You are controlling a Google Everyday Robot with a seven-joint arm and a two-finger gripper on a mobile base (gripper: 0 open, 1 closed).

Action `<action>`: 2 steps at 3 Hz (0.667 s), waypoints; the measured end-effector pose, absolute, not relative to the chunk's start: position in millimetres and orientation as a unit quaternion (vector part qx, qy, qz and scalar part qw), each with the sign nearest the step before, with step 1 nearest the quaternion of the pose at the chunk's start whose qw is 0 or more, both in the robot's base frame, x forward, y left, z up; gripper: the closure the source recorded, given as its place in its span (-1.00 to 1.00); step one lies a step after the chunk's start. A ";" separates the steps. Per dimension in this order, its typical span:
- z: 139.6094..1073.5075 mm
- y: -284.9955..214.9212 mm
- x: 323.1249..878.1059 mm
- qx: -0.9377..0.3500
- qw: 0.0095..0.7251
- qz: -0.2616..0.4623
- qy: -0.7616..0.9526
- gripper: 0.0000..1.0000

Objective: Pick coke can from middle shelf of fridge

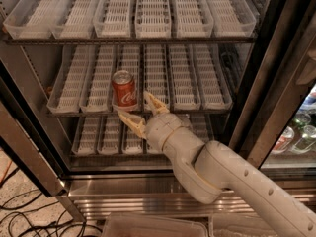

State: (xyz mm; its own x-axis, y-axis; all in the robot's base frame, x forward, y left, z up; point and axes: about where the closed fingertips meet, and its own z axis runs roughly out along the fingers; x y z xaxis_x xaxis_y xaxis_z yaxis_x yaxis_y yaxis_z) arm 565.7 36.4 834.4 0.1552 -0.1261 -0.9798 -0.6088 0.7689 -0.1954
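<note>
A red coke can (124, 89) with white script sits on white slotted trays (182, 78), the tan-fingered end effector (132, 103) just beside it.

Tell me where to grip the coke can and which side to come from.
Grip the coke can around the middle of its round side wall, a finger on either side. It stands upright at the front of the middle shelf with nothing before it, so come in level from the open front. The gripper, open, sits just below and right of it.
</note>
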 end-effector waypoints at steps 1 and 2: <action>837.8 44.0 578.3 -0.299 0.701 0.184 0.620 -0.34; 838.5 50.6 592.4 -0.304 0.697 0.197 0.618 -0.32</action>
State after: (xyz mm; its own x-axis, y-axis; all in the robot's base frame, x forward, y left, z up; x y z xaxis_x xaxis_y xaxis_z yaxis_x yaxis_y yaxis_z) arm 592.4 50.6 838.5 0.1579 -0.1018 -0.9822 -0.6505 0.7376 -0.1810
